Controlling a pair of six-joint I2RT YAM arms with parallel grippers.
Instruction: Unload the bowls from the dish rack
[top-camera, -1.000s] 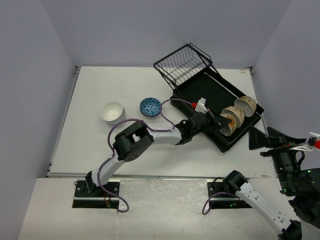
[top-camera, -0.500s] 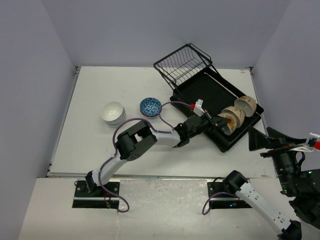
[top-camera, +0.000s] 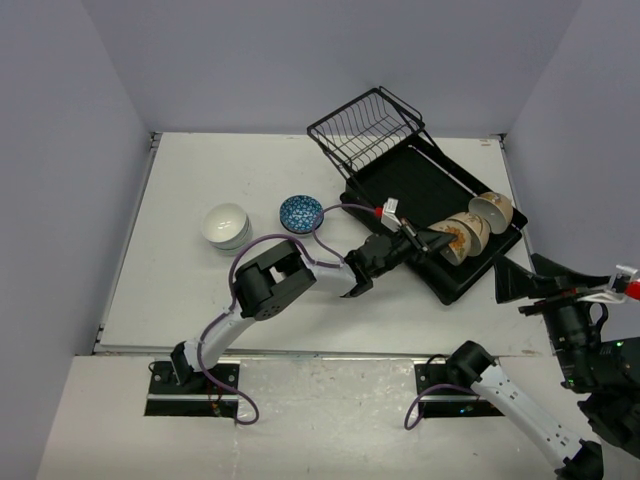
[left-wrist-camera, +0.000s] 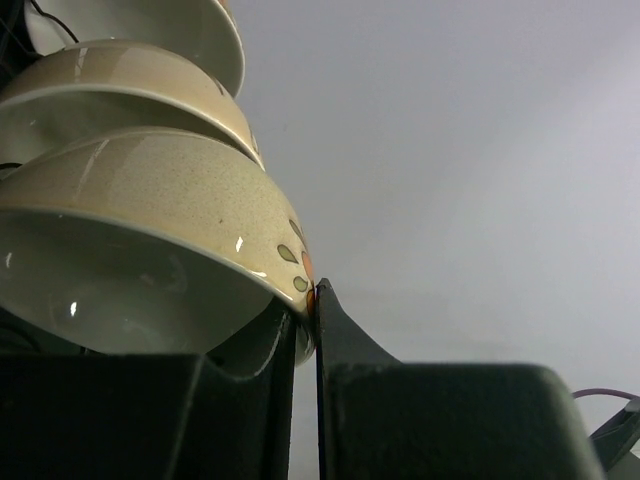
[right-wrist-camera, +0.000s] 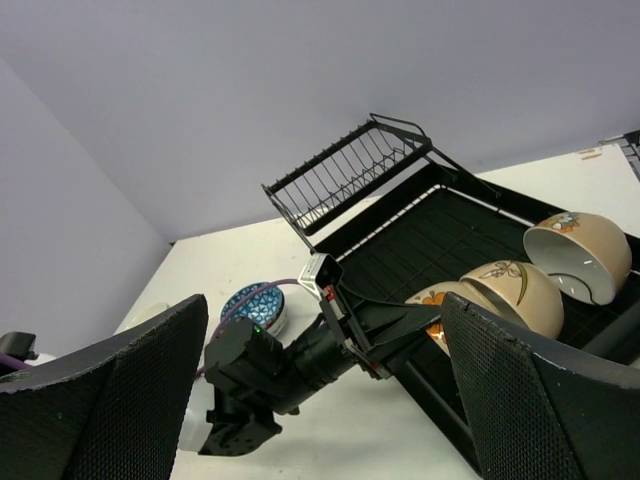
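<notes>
Left gripper (left-wrist-camera: 307, 304) clamped on rim of nearest cream bowl (left-wrist-camera: 150, 190), first of three leaning in row at right end of dish rack (top-camera: 410, 185). Right gripper (top-camera: 530, 280) spread, idle, beyond bench (top-camera: 200, 290) edge, farther off.

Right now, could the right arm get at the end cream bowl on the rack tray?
Probably yes: the right gripper hangs open facing the end cream bowl, nothing between them; the left gripper pinches the nearest cream bowl instead.

No legible text, brand, number or sign is found in any view. A small white and red tag (top-camera: 388, 208) on the left arm (top-camera: 330, 272) possibly bears print, but none can be resolved. The motif on the cream bowl (left-wrist-camera: 150, 200) is decoration only.
</notes>
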